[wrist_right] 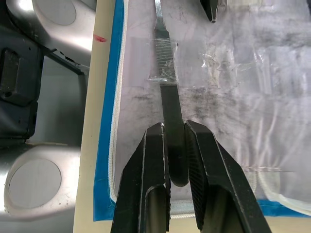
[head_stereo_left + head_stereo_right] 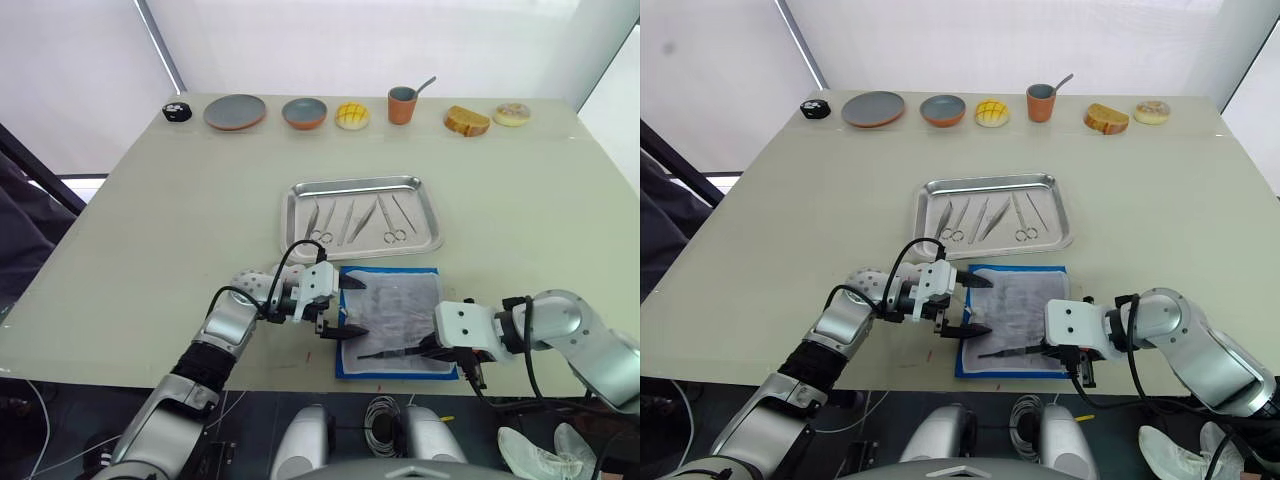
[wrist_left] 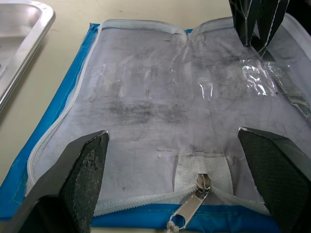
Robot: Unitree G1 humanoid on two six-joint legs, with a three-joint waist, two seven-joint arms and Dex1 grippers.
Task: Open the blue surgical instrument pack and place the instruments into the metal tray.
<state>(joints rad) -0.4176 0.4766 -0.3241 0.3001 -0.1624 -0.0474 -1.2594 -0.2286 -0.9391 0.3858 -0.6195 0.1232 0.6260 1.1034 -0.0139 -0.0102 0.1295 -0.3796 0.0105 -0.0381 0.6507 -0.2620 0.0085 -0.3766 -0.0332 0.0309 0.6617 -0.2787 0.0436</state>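
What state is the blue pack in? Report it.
Open: the blue surgical instrument pack lies unzipped and spread flat, clear inner layer up, one instrument left inside.

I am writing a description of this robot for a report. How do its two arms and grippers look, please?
Both arms are silver-grey metal with rounded joint housings, turning black higher up the left arm. Each wrist carries a boxy white module, and looped black cables run along the forearms. The left gripper and the right gripper have black jaws, wedge-shaped and finely textured on their inner faces.
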